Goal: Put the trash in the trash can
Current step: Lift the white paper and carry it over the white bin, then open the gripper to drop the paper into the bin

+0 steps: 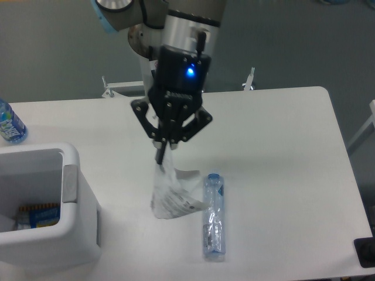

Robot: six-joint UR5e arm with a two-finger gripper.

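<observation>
At the far left edge of the table (281,129) stands a small blue-labelled water bottle (10,124), well apart from the work. Just in front of it sits the trash can (70,175), a white boxy bin with a grey panel on its right wall; some packaging with a blue label lies inside (36,215).

Right of the bin, the gripper (164,153) hangs above the table with its jaws pinched shut on the top edge of the paper scrap (170,190). The scrap dangles below the jaws, and whether its lower part touches the table surface cannot be told. Just to its right the crinkled plastic bottle (214,216) lies on its side on the table, cap pointing away from the camera.

The step in hand looks like carrying the paper to the bin. To do it well, the arm should rise until the hanging tail clears the thick rim, travel left, and release only when the whole scrap is over the opening. The bin's near wall and rim are the one obstacle on that path; a low pass could snag the paper or drag it against the bottle. The bottle remains for a later pick.
</observation>
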